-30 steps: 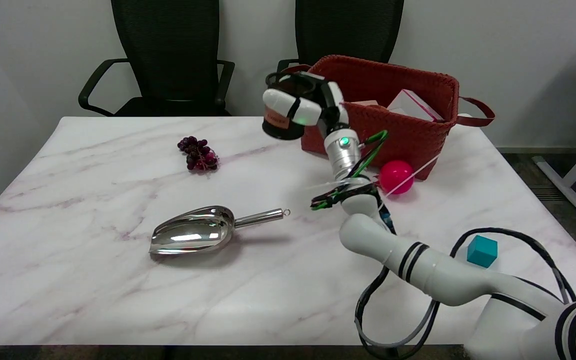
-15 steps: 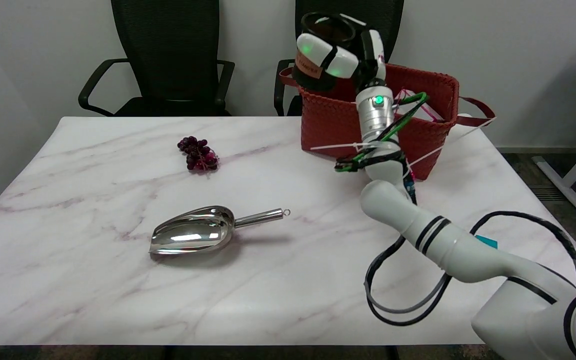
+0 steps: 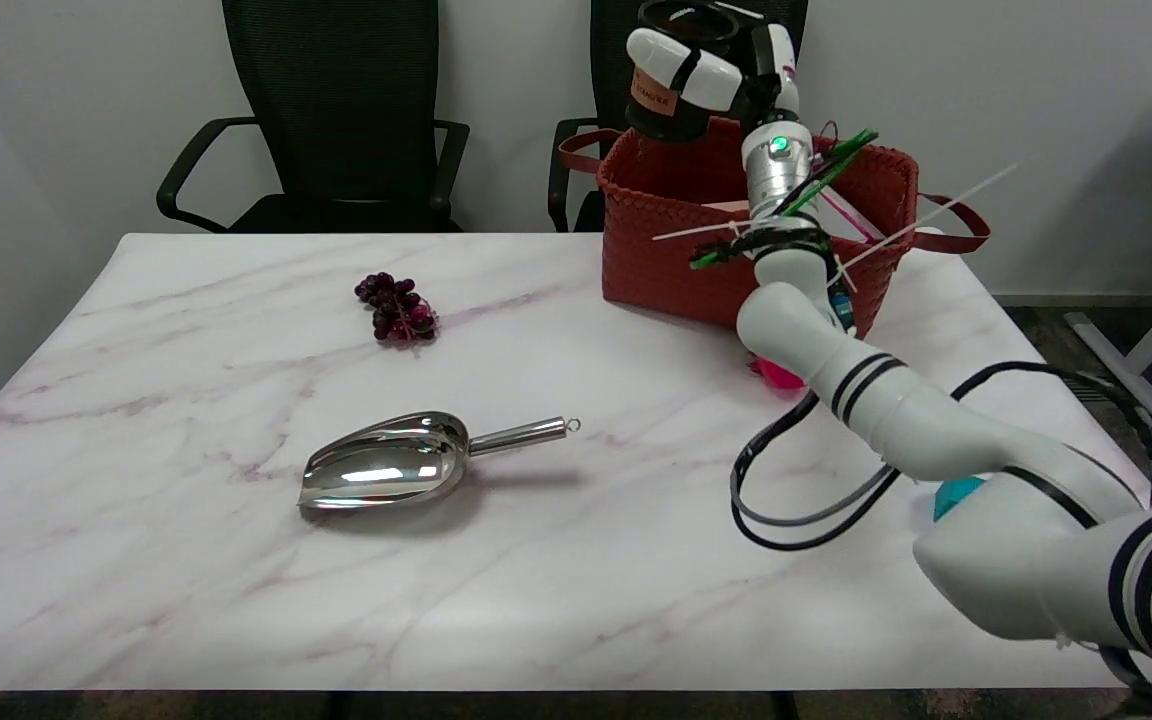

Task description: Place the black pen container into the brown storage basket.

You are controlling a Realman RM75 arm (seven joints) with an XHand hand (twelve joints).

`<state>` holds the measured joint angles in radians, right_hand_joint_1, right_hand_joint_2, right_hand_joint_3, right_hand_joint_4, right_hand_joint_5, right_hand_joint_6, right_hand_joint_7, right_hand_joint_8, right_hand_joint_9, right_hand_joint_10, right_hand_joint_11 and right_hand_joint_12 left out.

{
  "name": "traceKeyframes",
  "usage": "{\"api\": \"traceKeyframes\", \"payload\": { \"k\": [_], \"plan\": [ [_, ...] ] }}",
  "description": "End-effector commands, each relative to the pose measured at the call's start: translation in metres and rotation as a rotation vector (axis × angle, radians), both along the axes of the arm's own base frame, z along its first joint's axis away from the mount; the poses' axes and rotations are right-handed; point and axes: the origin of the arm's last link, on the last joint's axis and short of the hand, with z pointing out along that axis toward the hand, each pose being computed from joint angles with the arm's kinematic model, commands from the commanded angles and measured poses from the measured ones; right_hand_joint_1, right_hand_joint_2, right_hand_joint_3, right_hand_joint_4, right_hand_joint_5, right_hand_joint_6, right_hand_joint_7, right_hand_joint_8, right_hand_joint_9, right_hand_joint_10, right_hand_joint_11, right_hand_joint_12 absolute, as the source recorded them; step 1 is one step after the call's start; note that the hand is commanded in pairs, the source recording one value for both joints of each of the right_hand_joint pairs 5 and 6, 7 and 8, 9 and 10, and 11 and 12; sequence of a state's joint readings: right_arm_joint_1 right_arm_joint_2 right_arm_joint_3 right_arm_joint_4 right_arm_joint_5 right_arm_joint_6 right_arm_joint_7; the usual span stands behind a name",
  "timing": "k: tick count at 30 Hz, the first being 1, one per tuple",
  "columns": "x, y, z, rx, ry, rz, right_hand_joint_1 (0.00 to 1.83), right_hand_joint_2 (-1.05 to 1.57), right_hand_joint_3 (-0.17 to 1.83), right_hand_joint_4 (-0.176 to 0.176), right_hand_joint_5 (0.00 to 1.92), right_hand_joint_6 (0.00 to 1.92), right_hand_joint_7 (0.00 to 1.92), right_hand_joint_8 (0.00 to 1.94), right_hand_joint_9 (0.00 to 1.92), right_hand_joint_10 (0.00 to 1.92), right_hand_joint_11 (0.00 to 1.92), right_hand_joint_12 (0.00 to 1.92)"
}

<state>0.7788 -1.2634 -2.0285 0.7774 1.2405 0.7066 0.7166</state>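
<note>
Brown woven storage basket [image 3: 671, 265] at the far right of the marble worktop [image 3: 236, 560], a strap handle at each end. Inside, partly hidden by the arm: a pale box-like item [image 3: 731, 206], its kind not clear, and something with pink edging behind the wrist, too covered to name.

Right hand [image 3: 711, 60] raised above the basket's left rear part, fingers [image 3: 681, 72] wrapped tight around the black pen container [image 3: 664, 105]. Container held clear of the basket, slightly tilted, open mouth upward, lower end just above the rim. No contents visible in it from this angle.

Tan label on the container's side with dark lettering, too small to read. Green light glowing on the wrist; green cable and white ties bundled around the forearm.

Elsewhere on the worktop: bunch of dark purple grapes [image 3: 397, 308] left of centre toward the back; shiny metal scoop [image 3: 386, 472] nearer the front, handle pointing right. Pink ball [image 3: 774, 374] peeking from behind the forearm just in front of the basket; teal block [image 3: 954, 493] mostly hidden by the upper arm near the right edge. Two black mesh office chairs [image 3: 336, 110] behind the worktop.
</note>
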Motion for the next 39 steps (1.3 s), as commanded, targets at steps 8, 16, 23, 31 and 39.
{"api": "traceKeyframes", "payload": {
  "k": [8, 16, 23, 31, 39],
  "plan": [
    [-0.014, -0.048, 0.027, -0.175, 0.536, -0.493, 1.16, 0.62, 0.65, 0.0, 1.19, 1.19, 1.46, 1.46, 1.3, 1.3, 1.02, 1.02],
    [-0.03, -0.047, 0.042, -0.211, 0.65, -0.632, 1.16, 0.62, 0.63, 0.0, 1.17, 1.17, 1.45, 1.45, 1.3, 1.3, 1.01, 1.01],
    [-0.04, -0.044, 0.053, -0.233, 0.653, -0.704, 1.16, 0.6, 0.61, 0.0, 1.13, 1.13, 1.43, 1.43, 1.28, 1.28, 0.99, 0.99],
    [-0.04, -0.04, 0.061, -0.254, 0.567, -0.688, 1.17, 0.61, 0.52, 0.0, 1.0, 1.0, 1.42, 1.42, 1.26, 1.26, 0.94, 0.94],
    [-0.047, -0.034, 0.067, -0.252, 0.394, -0.669, 1.09, 0.36, 0.53, 0.0, 0.21, 0.21, 0.67, 0.67, 0.49, 0.49, 0.22, 0.22]
  ]
}}
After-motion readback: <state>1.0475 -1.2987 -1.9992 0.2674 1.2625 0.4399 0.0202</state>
